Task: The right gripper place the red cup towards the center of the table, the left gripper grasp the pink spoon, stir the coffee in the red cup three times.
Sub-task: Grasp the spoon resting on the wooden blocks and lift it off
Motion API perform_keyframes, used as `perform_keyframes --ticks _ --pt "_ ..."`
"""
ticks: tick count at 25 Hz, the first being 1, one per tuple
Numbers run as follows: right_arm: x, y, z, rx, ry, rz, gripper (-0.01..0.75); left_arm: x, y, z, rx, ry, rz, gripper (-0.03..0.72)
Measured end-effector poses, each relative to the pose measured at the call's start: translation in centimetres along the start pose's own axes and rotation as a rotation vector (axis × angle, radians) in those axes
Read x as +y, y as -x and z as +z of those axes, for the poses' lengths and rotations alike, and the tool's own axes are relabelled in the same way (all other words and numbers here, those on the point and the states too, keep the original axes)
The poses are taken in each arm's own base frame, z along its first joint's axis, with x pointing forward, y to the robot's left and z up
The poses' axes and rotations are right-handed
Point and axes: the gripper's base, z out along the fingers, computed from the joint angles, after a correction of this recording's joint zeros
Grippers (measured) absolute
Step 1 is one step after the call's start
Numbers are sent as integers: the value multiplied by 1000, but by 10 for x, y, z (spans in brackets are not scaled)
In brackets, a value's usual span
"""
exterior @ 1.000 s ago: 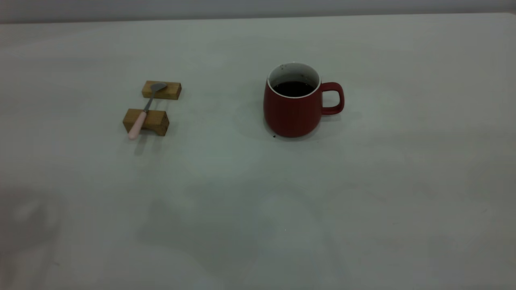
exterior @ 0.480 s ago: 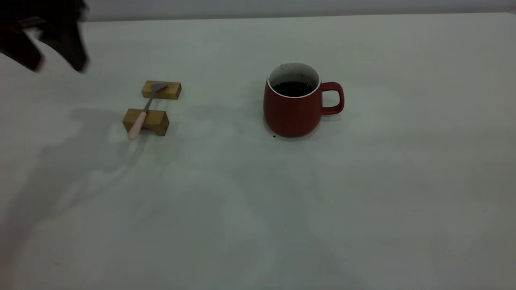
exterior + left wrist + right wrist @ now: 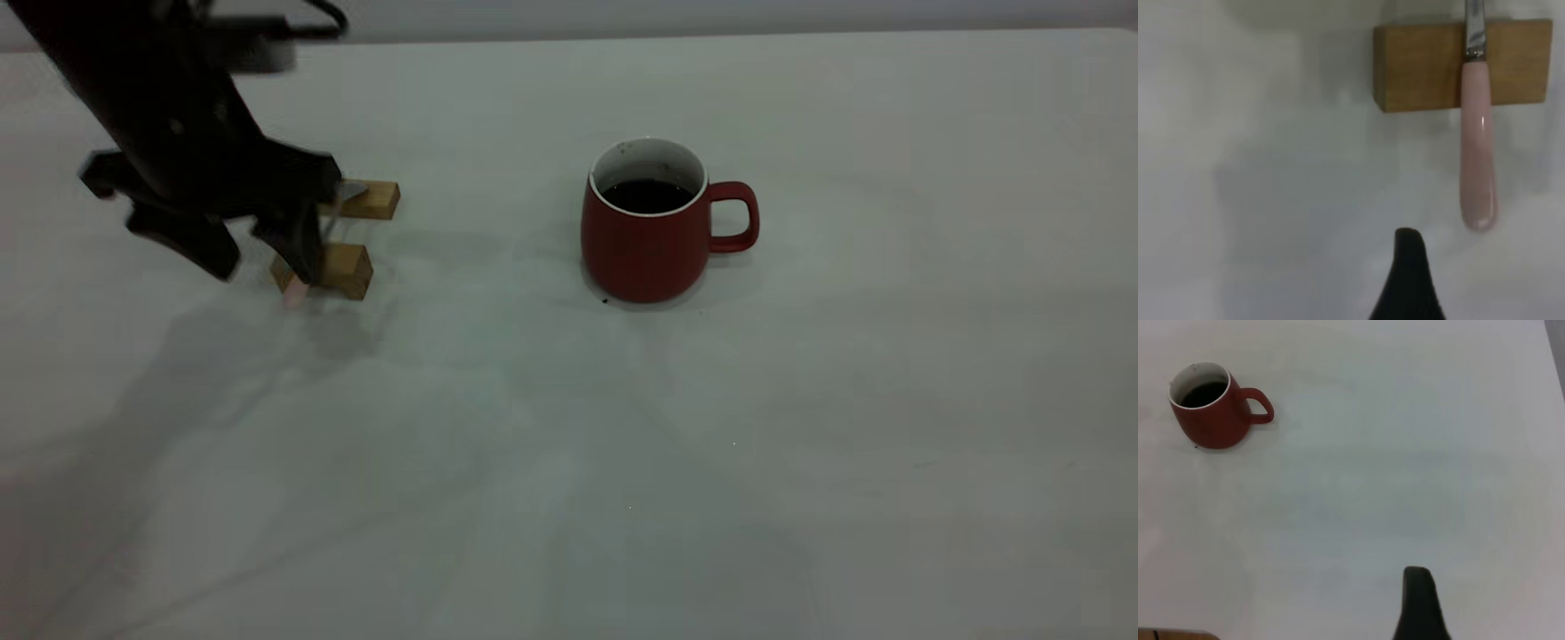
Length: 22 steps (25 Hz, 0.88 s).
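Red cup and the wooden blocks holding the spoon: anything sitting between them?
No. In the exterior view only bare table lies between the red cup and the wooden blocks.

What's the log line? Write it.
left gripper open near pink spoon | pink spoon on wooden blocks | red cup mid-table | right gripper far off

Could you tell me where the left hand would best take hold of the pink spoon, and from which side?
Probably the pink handle end of the pink spoon, from above. It overhangs the nearer wooden block, clear of the table, leaving room for fingers either side. The left hand is open.
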Motion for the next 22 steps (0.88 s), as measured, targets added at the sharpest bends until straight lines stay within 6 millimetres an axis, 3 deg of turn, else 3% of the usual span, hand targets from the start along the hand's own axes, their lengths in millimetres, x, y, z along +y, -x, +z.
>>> perform_keyframes --ticks 7,11,14,19,22 --pt "0 0 0 0 0 0 587 -4 1 25 20 -3 -1 644" --pt "0 0 0 0 0 0 587 -4 1 33 9 -1 -4 568" --pt "0 0 0 0 0 0 586 -3 1 37 -2 -1 -7 465" --pt "0 0 0 0 0 0 586 -4 0 41 1 -15 -51 177" --pt "0 0 0 0 0 0 586 -7 4 34 16 -40 -91 148"
